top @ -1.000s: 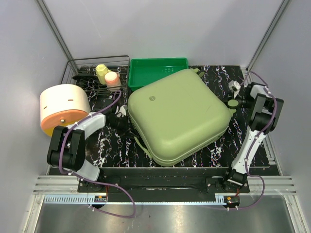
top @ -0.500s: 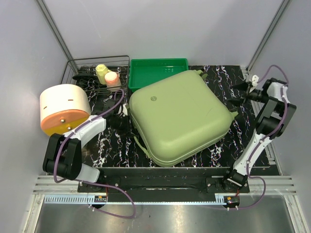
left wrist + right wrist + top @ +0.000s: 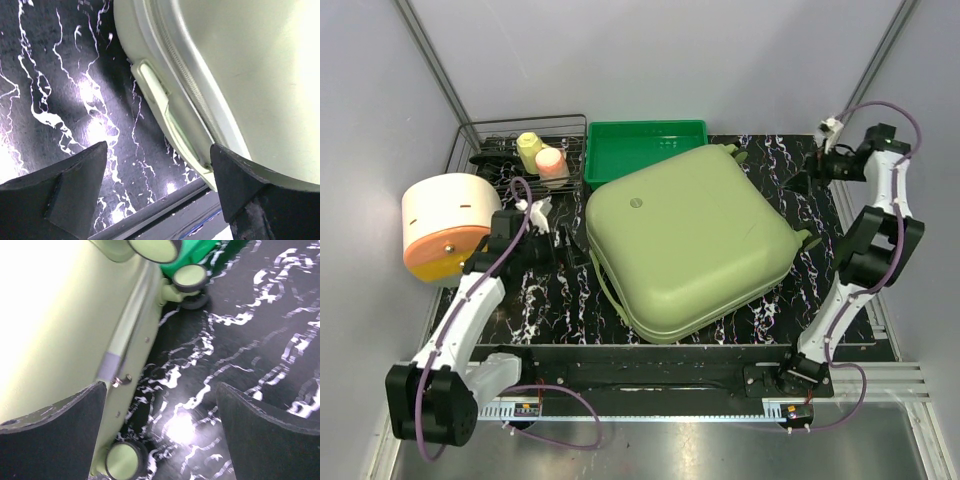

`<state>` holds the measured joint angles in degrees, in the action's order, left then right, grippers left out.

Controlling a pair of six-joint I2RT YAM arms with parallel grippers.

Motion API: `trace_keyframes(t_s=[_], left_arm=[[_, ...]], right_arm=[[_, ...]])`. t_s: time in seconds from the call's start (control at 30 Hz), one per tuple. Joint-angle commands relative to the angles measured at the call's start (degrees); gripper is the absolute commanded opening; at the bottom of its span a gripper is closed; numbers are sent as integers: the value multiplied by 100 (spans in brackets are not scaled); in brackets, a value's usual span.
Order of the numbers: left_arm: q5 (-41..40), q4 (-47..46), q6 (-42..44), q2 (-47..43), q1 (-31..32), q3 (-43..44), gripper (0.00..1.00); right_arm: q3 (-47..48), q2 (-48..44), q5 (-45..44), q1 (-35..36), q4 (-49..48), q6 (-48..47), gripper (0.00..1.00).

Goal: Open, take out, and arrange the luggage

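Observation:
The luggage (image 3: 690, 240) lies shut and flat on the black marbled table (image 3: 550, 310), its pale olive shell facing up. My left gripper (image 3: 563, 252) hovers open by its left edge. The left wrist view has that gripper (image 3: 157, 160) spread over bare table, with the luggage's side handle (image 3: 165, 110) and zip rim just beyond its right finger. My right gripper (image 3: 807, 170) stands open off the far right corner. In the right wrist view, this gripper (image 3: 160, 400) is over bare table beside the luggage wall, a zip pull (image 3: 120, 381) and several wheels (image 3: 125, 460).
A bright green tray (image 3: 645, 145) sits behind the luggage. At the back left is a wire rack (image 3: 485, 135) holding a yellow and a pink item. A cream and orange drum (image 3: 450, 225) stands at the left. The table's front rail (image 3: 165, 200) is well in front of the left gripper.
Both grippers have opened. The right arm has lifted away from the luggage's right corner toward the back right. The left arm has straightened and its wrist has drawn back to the left.

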<state>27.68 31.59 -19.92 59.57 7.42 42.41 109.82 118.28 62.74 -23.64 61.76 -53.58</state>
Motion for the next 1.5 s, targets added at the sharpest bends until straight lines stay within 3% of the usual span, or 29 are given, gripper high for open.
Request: trace_keyframes(t_s=[0.0,0.17,0.27,0.4,0.47,0.53,0.67,0.8,0.97,1.13,1.2,1.3,1.37,1.47], left_arm=[[545,-741,-291,-271,-171,-31,88],[984,-1261,-583,63,-310,231,88],[1187,-1156,-452,81,-609,381,88],[1021,-551,382,98,-716,1056,88],[695,12,594,195,-716,1495,88],[1113,572,630,441,-724,1655,88],[1687,191,174,573,-628,1515,88],[1978,197,392,1536,-137,2111,88],[1970,847,804,2409,40,3210,82],[1635,1594,1735,2489,14,4062,86],[1644,2032,2061,2542,-4,4335,87],[1556,2298,2589,2542,-74,4670,88],[1512,2369,2932,2551,-83,4864,88],[1608,2386,3143,2656,-74,5031,88]], right_arm=[[-241,-244,-219,473,492,-35,100],[-986,-463,-306,773,2925,-3240,100],[-1802,-980,-534,826,3123,-3885,100],[-2798,-1912,-964,931,3114,-4572,100],[-3210,-2378,-1001,966,3053,-4652,100],[-3440,-2748,-1062,1001,3053,-4740,100],[-3915,-3372,-1080,1133,2956,-4899,100],[-4196,-3995,-870,1326,2921,-4837,100],[-4592,-4453,-404,2055,2572,-4189,100],[-4742,-4840,45,2995,2024,-3204,100],[-4681,-4954,64,2997,2007,-3028,100],[-4566,-5086,-306,2490,2042,-2982,98],[-4645,-5096,-245,1586,2156,-3508,95],[-4575,-4343,44,549,2568,-4544,86]])
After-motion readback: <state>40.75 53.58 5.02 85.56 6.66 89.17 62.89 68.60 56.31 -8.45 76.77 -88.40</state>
